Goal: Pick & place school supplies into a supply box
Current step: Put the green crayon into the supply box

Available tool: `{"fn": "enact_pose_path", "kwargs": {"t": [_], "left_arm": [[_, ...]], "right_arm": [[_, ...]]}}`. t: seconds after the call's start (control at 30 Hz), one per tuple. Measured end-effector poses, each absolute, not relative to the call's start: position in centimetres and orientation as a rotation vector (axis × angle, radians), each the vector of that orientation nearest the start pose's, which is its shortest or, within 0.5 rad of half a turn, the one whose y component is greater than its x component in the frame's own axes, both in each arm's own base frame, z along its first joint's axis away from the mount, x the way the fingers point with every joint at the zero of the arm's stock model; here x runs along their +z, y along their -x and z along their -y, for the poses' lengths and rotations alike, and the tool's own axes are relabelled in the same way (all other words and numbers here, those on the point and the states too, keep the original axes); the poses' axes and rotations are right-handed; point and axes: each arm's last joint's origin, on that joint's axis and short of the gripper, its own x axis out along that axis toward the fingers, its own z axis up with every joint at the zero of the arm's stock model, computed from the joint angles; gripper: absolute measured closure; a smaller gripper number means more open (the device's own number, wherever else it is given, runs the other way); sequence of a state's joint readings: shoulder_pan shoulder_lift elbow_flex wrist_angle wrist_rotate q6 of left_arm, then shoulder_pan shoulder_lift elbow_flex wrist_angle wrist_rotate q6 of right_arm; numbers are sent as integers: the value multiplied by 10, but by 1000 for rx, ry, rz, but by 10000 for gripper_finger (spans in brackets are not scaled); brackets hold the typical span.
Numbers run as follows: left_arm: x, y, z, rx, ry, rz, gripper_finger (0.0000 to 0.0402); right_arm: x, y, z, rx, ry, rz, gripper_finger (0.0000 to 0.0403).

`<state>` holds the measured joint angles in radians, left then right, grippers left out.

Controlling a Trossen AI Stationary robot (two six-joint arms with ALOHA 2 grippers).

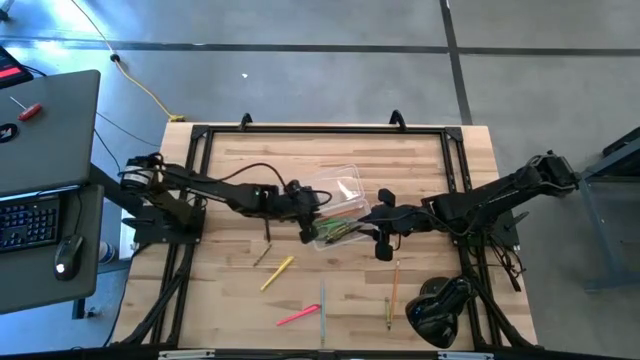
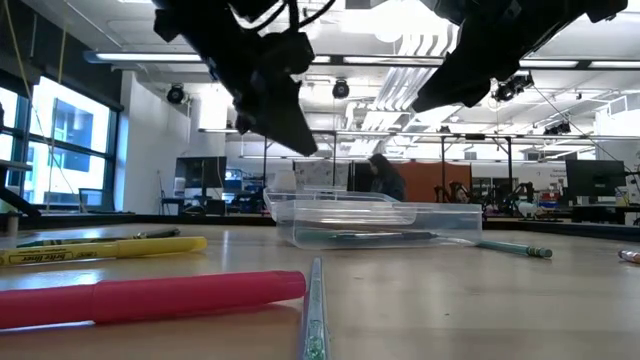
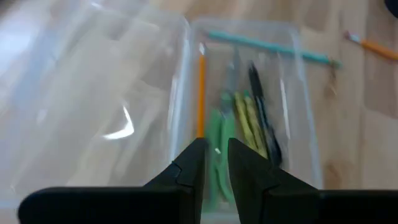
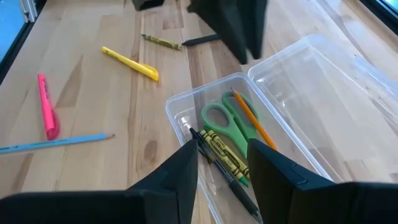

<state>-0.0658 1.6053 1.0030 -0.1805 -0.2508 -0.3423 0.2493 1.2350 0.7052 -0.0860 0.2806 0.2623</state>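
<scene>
- Left gripper (image 1: 307,225): we find it hovering over the left end of the supply box (image 1: 340,205); its fingers (image 3: 189,171) stand a narrow gap apart with nothing between them.
- Loose supplies on the table in front of the box, from the left: a dark crayon (image 4: 161,42), a yellow highlighter (image 1: 277,272), a pink highlighter (image 1: 298,316), a light blue pencil (image 1: 322,305), an orange pencil (image 1: 395,282) and a green pencil (image 1: 388,313).
- Supply box: clear plastic, sitting mid-table, its lid (image 4: 329,93) hinged open on the far side.
- Contents we count inside the box: green-handled scissors (image 4: 225,124), an orange pencil (image 4: 252,121), two green-yellow crayons (image 4: 222,154) and a black pen (image 4: 231,180).
- Right gripper (image 1: 383,238): we see it hanging over the right end of the box, jaws spread and empty.
- Bulky black object (image 1: 440,310): lying near the front right corner of the table (image 1: 240,300), well apart from the box.
</scene>
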Motion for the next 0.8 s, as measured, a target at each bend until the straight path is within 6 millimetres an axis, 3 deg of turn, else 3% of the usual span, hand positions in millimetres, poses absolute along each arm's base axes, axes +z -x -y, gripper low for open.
{"fn": "enact_pose_path", "kwargs": {"t": [0.23,0.43,0.67,0.8], "left_arm": [[198,-318,21,250,285,-946,302],[208,-308,45,385,174,-882,302],[217,-263,90,622,172,-865,302],[208,-234,119,758,240,-723,302]], "right_arm": [[226,-247,-55,-110,-100,-584,284],[225,-247,-55,-110,-100,-585,284],[225,-247,-55,-109,-94,-588,284],[225,-247,-55,-108,-93,-588,284]]}}
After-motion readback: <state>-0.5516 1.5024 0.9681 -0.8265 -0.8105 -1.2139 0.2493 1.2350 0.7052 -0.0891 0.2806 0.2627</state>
